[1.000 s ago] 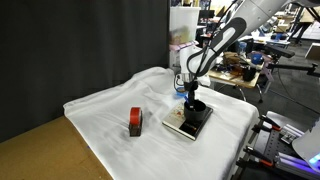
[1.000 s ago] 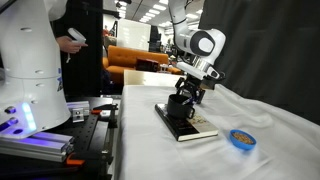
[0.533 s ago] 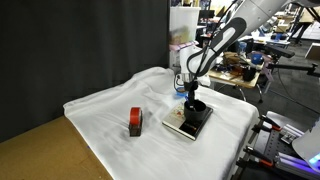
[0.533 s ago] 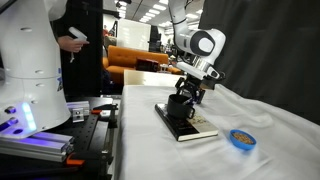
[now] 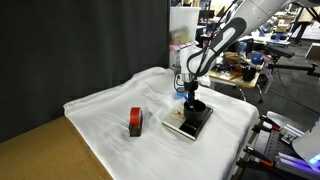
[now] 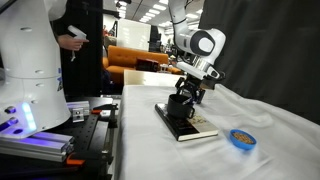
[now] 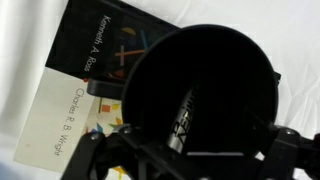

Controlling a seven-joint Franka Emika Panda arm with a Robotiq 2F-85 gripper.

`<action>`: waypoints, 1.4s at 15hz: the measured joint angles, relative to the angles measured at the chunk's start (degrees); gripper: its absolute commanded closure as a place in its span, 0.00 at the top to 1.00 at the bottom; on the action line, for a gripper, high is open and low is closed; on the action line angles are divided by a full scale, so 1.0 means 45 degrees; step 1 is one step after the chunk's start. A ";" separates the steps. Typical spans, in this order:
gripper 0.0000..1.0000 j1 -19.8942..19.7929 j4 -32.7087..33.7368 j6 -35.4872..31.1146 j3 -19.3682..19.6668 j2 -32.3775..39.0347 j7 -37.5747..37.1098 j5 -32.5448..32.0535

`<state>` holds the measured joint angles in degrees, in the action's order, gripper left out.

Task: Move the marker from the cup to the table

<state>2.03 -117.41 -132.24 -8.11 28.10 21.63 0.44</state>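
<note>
Marker [image 7: 185,122] | upright in cup [image 7: 215,60], long axis near vertical | gripper [image 7: 195,155] fingers wide

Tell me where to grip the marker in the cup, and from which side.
Best to grip the marker by its upper end, coming straight down through the open mouth of the black cup. The marker sits inside, and the cup's walls close off every side.

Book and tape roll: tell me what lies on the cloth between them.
Nothing: only bare white cloth lies between the book and the tape roll, as exterior view 1 shows.
</note>
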 measured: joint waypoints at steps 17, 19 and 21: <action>0.04 0.0004 -0.0018 0.0124 -0.0154 0.0015 -0.0145 0.0114; 0.04 -0.0004 -0.0018 0.0126 -0.0152 0.0016 -0.0145 0.0120; 0.04 -0.0013 -0.0019 0.0132 -0.0150 0.0017 -0.0145 0.0134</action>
<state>1.97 -117.49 -131.65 -8.79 28.18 20.98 1.04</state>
